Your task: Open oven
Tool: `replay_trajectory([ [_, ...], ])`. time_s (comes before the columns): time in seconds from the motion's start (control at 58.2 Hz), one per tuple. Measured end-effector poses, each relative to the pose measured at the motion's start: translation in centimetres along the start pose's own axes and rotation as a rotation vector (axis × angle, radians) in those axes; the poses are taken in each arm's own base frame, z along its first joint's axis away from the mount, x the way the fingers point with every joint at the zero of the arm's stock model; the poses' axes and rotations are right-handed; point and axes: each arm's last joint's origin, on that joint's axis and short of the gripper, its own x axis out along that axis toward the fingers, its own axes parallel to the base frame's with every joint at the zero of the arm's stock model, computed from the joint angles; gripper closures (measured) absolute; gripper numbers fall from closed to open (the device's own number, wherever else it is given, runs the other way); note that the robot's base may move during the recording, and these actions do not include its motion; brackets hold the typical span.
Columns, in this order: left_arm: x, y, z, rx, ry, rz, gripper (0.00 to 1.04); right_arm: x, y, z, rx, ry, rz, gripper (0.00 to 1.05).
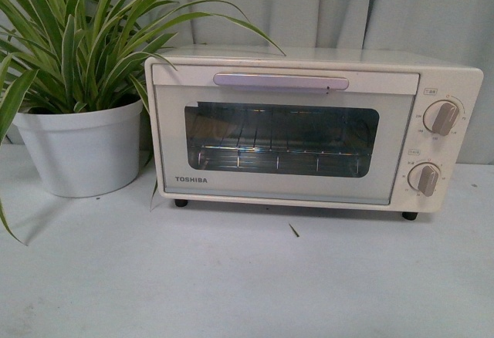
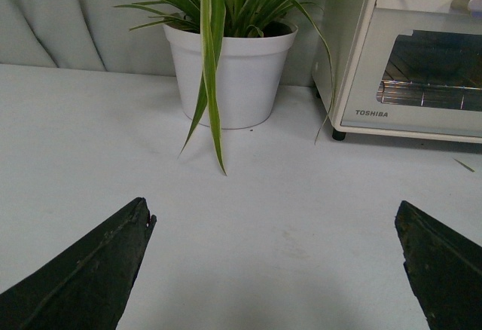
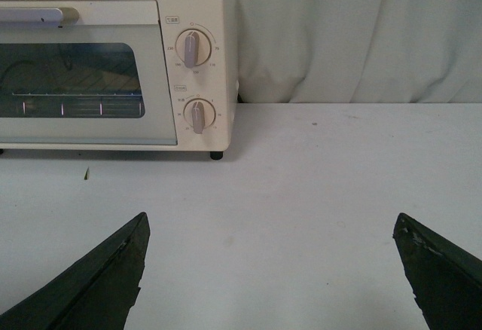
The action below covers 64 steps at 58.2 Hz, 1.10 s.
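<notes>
The cream-white TOSHIBA oven [image 1: 309,133] stands on the table with its glass door shut, its pale bar handle [image 1: 280,82] across the top of the door and two grey knobs [image 1: 442,118] at its right. A wire rack shows through the window. The oven also shows in the left wrist view [image 2: 410,59] and the right wrist view [image 3: 113,70]. My left gripper [image 2: 275,221] is open and empty, low over the table well in front of the oven. My right gripper [image 3: 271,228] is open and empty, in front of the oven's knob side. Neither arm shows in the front view.
A spider plant in a white pot [image 1: 81,149] stands to the left of the oven, leaves hanging over its corner; it also shows in the left wrist view [image 2: 230,74]. A pale curtain [image 3: 354,36] hangs behind. A small leaf scrap [image 1: 294,230] lies on the white table.
</notes>
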Motion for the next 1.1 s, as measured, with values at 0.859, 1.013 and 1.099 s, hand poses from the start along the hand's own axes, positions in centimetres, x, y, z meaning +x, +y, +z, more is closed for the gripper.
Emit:
replay_trajectory([
  [0.859, 2.0, -1.8, 0.3, -0.267, 0.253, 0.109, 0.06, 0.0, 0.0, 0.0, 0.0, 0.0, 0.0, 0.09],
  [1.013, 5.6, -4.4, 2.1, -0.534, 0.368, -0.05, 0.06, 0.0, 0.0, 0.0, 0.0, 0.0, 0.0, 0.09],
  [1.099, 7.7, -5.9, 2.1, -0.626, 0.435, -0.087, 0.06, 0.0, 0.0, 0.0, 0.0, 0.0, 0.0, 0.09],
])
